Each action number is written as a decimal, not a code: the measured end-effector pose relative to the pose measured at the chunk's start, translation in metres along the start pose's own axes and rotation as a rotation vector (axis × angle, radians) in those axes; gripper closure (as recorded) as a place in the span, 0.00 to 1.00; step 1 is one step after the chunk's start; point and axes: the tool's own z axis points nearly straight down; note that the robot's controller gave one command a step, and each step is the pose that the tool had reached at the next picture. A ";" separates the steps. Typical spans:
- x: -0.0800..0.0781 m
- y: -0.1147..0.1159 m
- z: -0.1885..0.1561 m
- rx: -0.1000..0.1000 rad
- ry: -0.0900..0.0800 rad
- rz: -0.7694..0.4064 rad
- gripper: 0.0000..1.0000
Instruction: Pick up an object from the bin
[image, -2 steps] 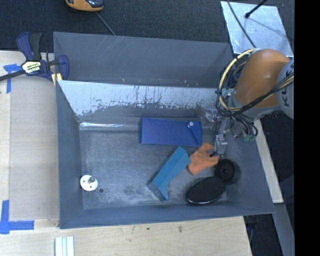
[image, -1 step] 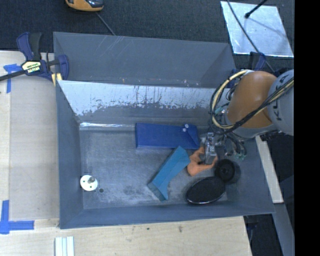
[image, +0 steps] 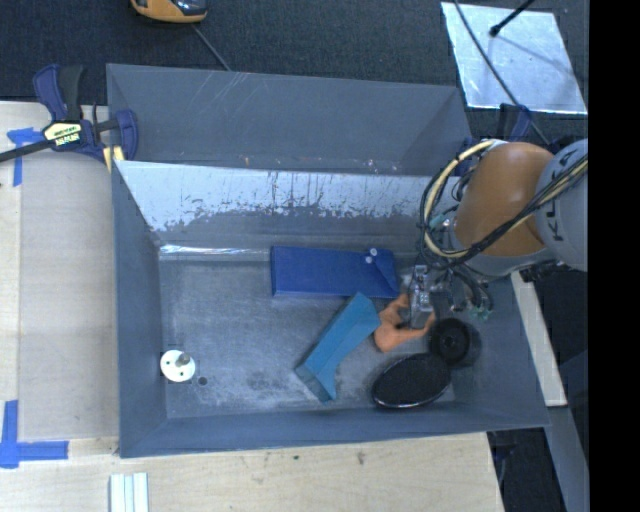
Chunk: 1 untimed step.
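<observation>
My gripper (image: 419, 300) is low at the bin's right side, right over an orange lumpy thing (image: 393, 334) and touching its upper end. Whether it grips that thing I cannot make out. Just left of the orange thing a light blue block (image: 340, 343) lies slanted on the floor. To its right sits a small black round thing (image: 452, 341), and in front of it a flat black oval lid (image: 410, 382).
A dark blue flat box (image: 330, 271) lies against the back wall, left of the gripper. A small white disc (image: 178, 365) sits alone in the front left corner. The arm with its orange cover and cables hangs over the bin's right rim.
</observation>
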 end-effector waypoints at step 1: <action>0.015 0.031 -0.149 -0.001 -0.001 -0.022 1.00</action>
